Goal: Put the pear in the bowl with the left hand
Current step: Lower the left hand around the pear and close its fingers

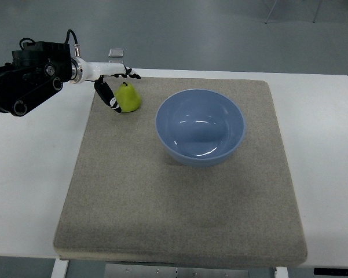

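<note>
White table (324,145) under all, its bare margins showing left and right of the mat. Grey mat (179,202) covering most of it, wide and bare toward the near edge. Blue bowl (200,126) upright on the mat, right of centre toward the far edge, with open mat on every side. Left arm (23,81) reaching in over the mat's far-left corner. Left hand (113,84) cupped around the pear, fingers spread over and beside it; grip not certain. Green pear (129,97) resting on the mat near that corner, just left of the bowl, apart from it.
</note>
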